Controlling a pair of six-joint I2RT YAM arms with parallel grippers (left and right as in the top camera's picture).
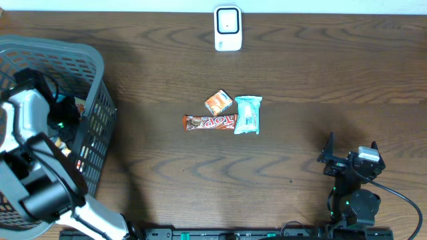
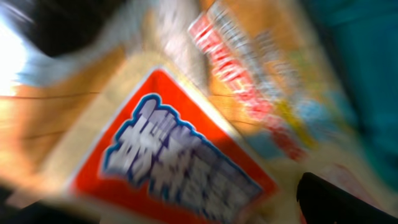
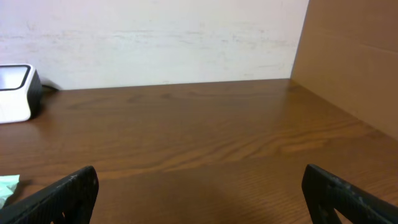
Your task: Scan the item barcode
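Note:
My left arm reaches down into the grey basket [image 1: 99, 70] at the table's left, with the left gripper [image 1: 65, 119] among the packets inside. The left wrist view is blurred. It shows a packet with a red and blue label [image 2: 180, 168] very close. One dark fingertip [image 2: 348, 202] stands far to the right, so the jaws are open. The white scanner [image 1: 227, 29] stands at the far edge. An orange packet [image 1: 218, 102], a pale teal packet [image 1: 248, 115] and a brown bar [image 1: 209, 123] lie mid-table. My right gripper [image 1: 350, 152] rests open and empty at the front right.
The basket's tall mesh wall [image 1: 100, 133] surrounds my left arm. In the right wrist view the scanner [image 3: 15, 93] sits at the far left, a corner of the teal packet [image 3: 7, 185] shows low left, and a brown cardboard wall [image 3: 354, 62] rises on the right.

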